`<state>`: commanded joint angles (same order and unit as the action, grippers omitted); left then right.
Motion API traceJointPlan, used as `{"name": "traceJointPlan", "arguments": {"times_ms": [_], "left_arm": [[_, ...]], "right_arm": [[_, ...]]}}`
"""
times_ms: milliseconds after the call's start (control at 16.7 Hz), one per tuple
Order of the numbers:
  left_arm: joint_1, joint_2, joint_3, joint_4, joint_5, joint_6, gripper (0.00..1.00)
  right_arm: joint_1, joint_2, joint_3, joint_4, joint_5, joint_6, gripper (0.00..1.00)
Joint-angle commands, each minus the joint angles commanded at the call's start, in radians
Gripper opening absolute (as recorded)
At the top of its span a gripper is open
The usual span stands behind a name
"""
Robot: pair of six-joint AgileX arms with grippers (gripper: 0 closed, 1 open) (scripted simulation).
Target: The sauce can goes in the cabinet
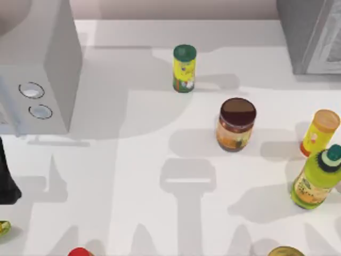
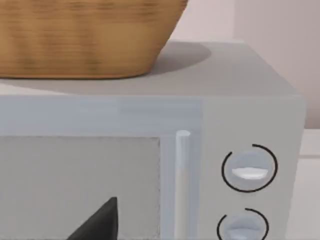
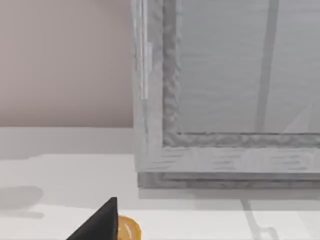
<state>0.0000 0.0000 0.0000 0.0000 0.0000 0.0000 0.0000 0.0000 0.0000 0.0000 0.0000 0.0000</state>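
Near the table's [image 1: 133,160] middle, the sauce can [image 1: 236,124] stands untouched, cabinet [image 1: 314,34] door closed; jaw states I cannot tell.

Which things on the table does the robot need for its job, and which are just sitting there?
Needed for the job:
sauce can, standing mid-table
cabinet, at the far right corner

Just sitting there:
slim yellow can with green lid
yellow bottle with orange cap
green bottle
grey box with two dials
basket on top of that box
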Motion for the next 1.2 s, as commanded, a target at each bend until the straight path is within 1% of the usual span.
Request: {"name": "traceJointPlan", "arguments": {"times_ms": [120, 240, 360, 540, 720, 960, 1200], "left_arm": [[0.0, 0.0, 0.0, 0.0, 0.0, 0.0, 1.0], [0.0, 0.0, 0.0, 0.0, 0.0, 0.0, 1.0], [0.0, 0.0, 0.0, 0.0, 0.0, 0.0, 1.0], [0.0, 0.0, 0.0, 0.0, 0.0, 0.0, 1.0], [0.0, 0.0, 0.0, 0.0, 0.0, 0.0, 1.0], [0.0, 0.0, 0.0, 0.0, 0.0, 0.0, 1.0], [0.0, 0.0, 0.0, 0.0, 0.0, 0.0, 1.0]], "right_arm": [[0.0, 0.0, 0.0, 0.0, 0.0, 0.0, 1.0], [0.0, 0.031, 0.03, 0.002, -0.025, -0.029, 1.0], [0.002, 0.104, 0.102, 0.001, -0.085, -0.093, 1.0], [0.011, 0.294, 0.279, -0.014, -0.22, -0.239, 1.0], [0.026, 0.577, 0.5, -0.06, -0.386, -0.427, 1.0], [0.05, 1.057, 0.801, -0.169, -0.61, -0.699, 1.0], [0.073, 1.538, 1.056, -0.317, -0.79, -0.961, 1.0]]}}
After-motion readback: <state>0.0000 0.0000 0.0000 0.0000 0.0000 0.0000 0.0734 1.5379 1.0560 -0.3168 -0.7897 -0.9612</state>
